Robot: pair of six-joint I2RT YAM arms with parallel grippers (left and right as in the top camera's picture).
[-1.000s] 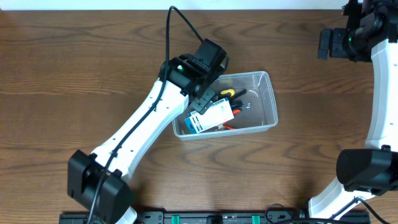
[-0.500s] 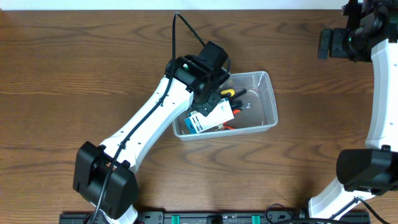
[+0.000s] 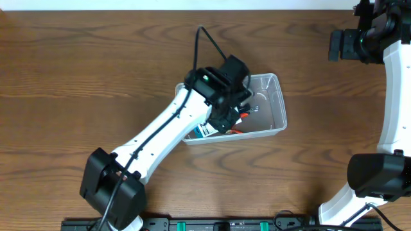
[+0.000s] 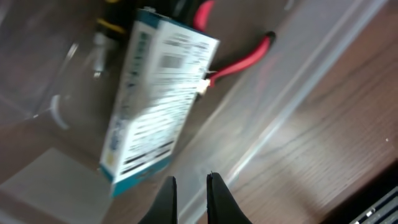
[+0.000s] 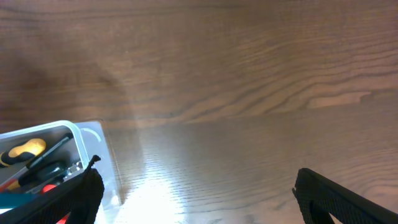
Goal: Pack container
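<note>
The clear container (image 3: 273, 96) stands mid-table, holding a blue-and-white box (image 3: 206, 131), red-handled pliers (image 3: 239, 130) and a yellow-handled tool (image 5: 25, 149). My left gripper (image 3: 226, 120) hangs over the tub's left half and hides much of the box. In the left wrist view the box (image 4: 158, 99) lies flat beside the red handles (image 4: 245, 59); the gripper (image 4: 189, 190) is shut, nothing between its fingers (image 4: 217, 199), near the container's front wall (image 4: 298, 93). My right gripper (image 3: 347, 45) is raised at the far right and wide open (image 5: 199, 199), with the container's corner (image 5: 87, 134) at its left.
Bare brown wood surrounds the tub on all sides. The left arm (image 3: 160, 138) stretches from the front-left base up to the container. The right arm's white link (image 3: 392, 96) runs along the right edge of the table.
My left gripper has shut empty, and the arm has swung right across the container, now covering most of the box. The box stays lying in the tub. The right arm has not moved.
</note>
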